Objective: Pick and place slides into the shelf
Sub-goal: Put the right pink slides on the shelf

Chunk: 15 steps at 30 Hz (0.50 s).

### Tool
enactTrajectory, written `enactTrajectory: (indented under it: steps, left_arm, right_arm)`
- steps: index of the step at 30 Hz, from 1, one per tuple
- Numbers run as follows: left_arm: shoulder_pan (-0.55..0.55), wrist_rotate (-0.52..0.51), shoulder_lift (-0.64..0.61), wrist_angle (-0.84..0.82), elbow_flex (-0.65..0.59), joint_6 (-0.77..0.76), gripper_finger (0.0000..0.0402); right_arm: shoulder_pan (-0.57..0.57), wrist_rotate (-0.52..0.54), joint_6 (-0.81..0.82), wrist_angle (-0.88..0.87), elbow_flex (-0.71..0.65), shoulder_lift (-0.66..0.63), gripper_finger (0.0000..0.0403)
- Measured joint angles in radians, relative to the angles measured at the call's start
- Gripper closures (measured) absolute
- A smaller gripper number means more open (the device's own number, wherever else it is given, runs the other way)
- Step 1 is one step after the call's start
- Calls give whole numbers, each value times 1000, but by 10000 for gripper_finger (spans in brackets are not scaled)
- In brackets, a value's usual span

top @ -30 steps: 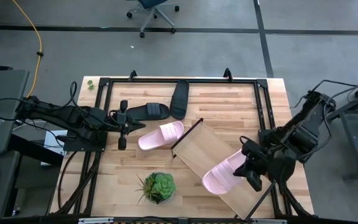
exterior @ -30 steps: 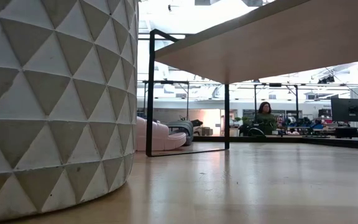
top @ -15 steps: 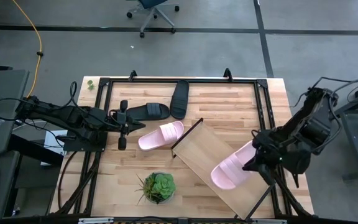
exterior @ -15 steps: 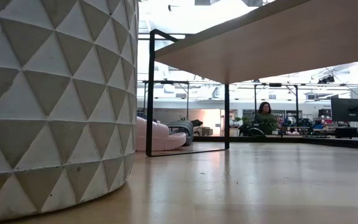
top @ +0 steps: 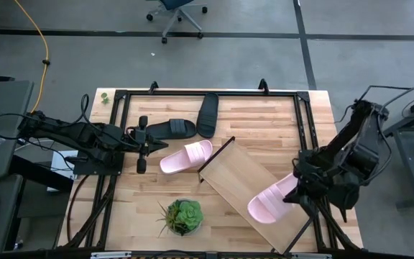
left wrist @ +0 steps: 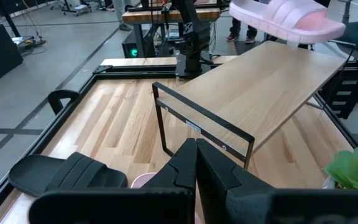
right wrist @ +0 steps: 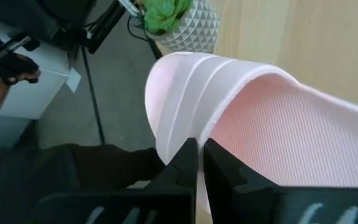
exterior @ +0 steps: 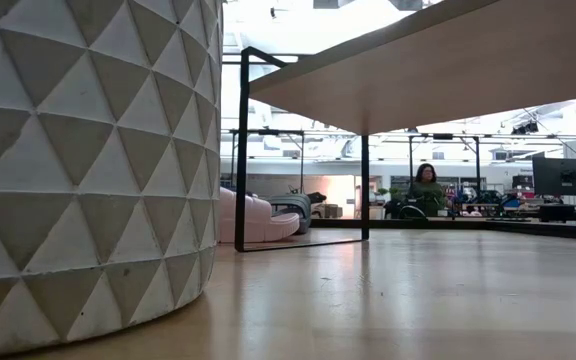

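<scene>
Four ribbed-strap slide sandals show from above, and the long light-wood shelf board with its thin black metal frame (top: 246,188) serves as the landmark, lying at a slant on the plank tabletop (top: 264,119). Far left of the shelf, the left gripper (top: 142,144) waits at the table's left edge, its dark fingers (left wrist: 191,171) pressed together on nothing. Just beside that gripper, up and left of the shelf, lies one black slide sandal (top: 169,129), with the second black slide sandal (top: 208,114) angled next to it and their ends close together. Below those, the first pale pink slide sandal (top: 185,156) rests on the tabletop near the shelf's upper-left end. Off the shelf's lower-left side stands a green leafy plant in a white faceted pot (top: 182,216). Above the shelf's right part, near its lower-right end, hangs the second pale pink slide sandal (top: 272,201). The right gripper (top: 298,188) is at that sandal's outer end, and the wrist view shows its fingers (right wrist: 182,163) closed, pinching the pink edge; the sandal's sole is clear of the board.
</scene>
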Motion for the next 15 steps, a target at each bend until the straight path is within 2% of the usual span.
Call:
enactTrajectory:
  steps: [7, 15]
  left_arm:
    - [0, -1, 0, -1, 0, 1, 401]
    - [0, -1, 0, -1, 0, 2, 401]
  right_arm:
    - [25, -1, 52, 123, -115, -25, 403]
    - [62, 5, 112, 172, -165, -28, 403]
